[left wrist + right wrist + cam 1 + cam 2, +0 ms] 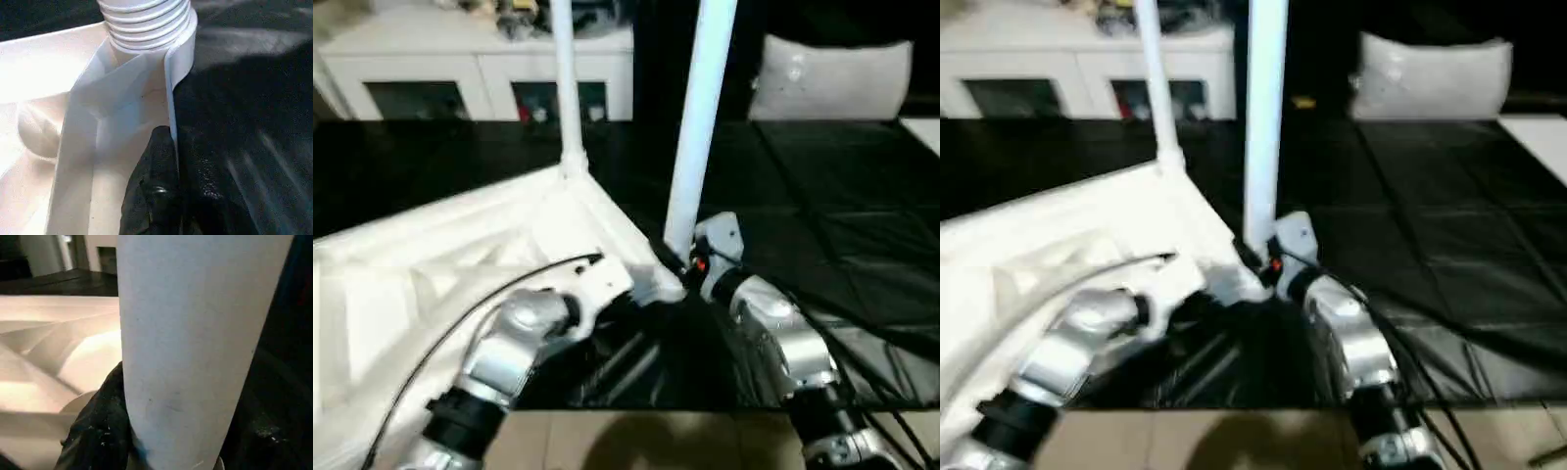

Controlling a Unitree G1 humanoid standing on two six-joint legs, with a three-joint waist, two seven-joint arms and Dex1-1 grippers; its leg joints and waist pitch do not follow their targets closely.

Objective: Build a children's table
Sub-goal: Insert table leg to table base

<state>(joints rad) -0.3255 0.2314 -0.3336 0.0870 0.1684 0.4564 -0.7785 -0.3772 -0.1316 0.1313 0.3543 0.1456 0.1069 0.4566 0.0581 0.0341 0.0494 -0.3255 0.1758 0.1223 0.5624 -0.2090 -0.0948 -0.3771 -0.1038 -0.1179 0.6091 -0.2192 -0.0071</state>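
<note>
White cabinet [480, 69] behind; right hand [690, 262] grips leg [700, 127]; left hand [164, 161] pinches tabletop rim [171, 93].

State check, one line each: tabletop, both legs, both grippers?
tabletop: upside down on the black surface, ribbed underside up.
far leg: upright in its corner socket.
near leg: upright at the near corner socket, threaded end showing in the left wrist view.
left gripper: shut on the tabletop's rim.
right gripper: shut on the near leg.
</note>
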